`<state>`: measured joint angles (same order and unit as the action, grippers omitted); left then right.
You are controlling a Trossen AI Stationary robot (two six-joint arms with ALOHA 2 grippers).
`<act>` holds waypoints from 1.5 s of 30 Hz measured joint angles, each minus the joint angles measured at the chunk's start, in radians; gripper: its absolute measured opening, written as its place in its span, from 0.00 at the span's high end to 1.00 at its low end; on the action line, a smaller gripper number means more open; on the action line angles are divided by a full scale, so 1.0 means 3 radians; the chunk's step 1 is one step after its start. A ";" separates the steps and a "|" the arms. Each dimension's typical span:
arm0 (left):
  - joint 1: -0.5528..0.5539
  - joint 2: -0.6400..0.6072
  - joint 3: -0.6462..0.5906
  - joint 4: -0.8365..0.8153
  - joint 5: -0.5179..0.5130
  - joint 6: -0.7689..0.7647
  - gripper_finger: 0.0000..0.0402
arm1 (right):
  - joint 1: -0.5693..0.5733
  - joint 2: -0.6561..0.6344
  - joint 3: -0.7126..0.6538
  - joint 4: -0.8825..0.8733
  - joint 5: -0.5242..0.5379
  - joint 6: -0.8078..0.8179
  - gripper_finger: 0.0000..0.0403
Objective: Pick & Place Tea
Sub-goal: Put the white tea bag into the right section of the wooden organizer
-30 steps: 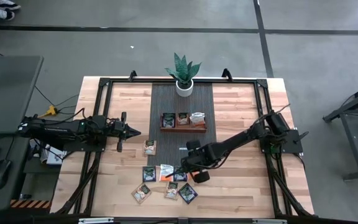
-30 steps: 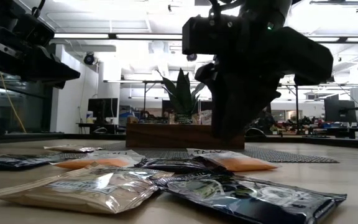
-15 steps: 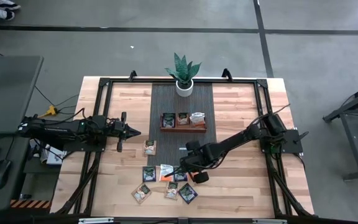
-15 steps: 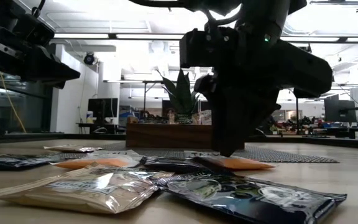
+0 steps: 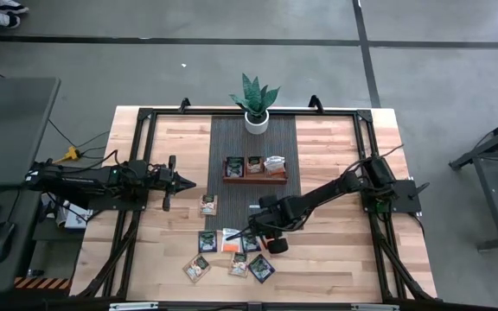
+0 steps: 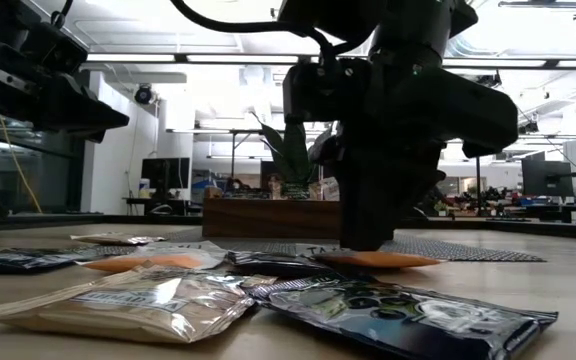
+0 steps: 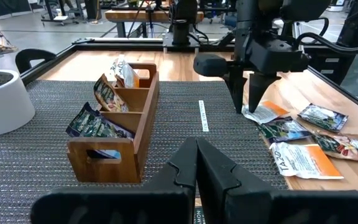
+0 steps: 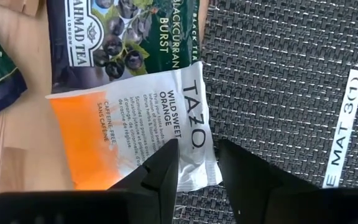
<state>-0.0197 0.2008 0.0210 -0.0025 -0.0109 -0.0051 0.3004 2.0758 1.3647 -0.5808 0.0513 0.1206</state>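
The orange-and-white tea packet (image 8: 135, 130) lies flat with one white corner over the edge of the dark woven mat (image 8: 278, 81) and its orange half on the bare wood of the worktop (image 5: 335, 250), partly lying over a dark blackcurrant packet (image 8: 126, 37). It looks feather-light, thin and floppy, with a slick foil-like skin, so I'd expect it to slide or buckle if nudged sideways. The sealed white edge nearest the mat seems the sensible place to pinch, since it is stiffer and sits clear of its neighbour.

The right end effector (image 8: 197, 165) stands right over that white edge, its two dark fingers partly spread and straddling it; from the low view its tips are down at the packet (image 6: 378, 260), but I can't tell that it is gripped.

Around it more packets (image 5: 232, 255) lie scattered on the wood near the front edge, some overlapping. Further back on the mat sits the wooden tray (image 7: 120, 134), with a few packets already standing in its compartments, and beyond it the potted plant (image 5: 255, 99).

The left end effector (image 7: 196, 177) waits off to the left side, fingers pressed together, holding nothing.
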 joint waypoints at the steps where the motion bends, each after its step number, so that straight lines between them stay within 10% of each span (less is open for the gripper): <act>1: 0.0000 -0.0001 0.0000 0.0000 0.0000 0.0000 1.00 | 0.0000 0.0001 0.0000 0.0000 0.0003 0.0020 0.72; 16: -0.0001 -0.0001 0.0000 0.0000 0.0000 0.0000 1.00 | 0.0004 0.0001 -0.0008 -0.0016 -0.0016 0.0071 0.99; 45: 0.0000 0.0000 0.0000 0.0000 0.0000 0.0000 1.00 | 0.0298 -0.0740 -0.0020 -0.0717 0.0944 0.0603 1.00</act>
<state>-0.0199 0.2008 0.0210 -0.0025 -0.0109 -0.0051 0.3897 1.8538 1.3586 -0.7960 0.3344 0.3016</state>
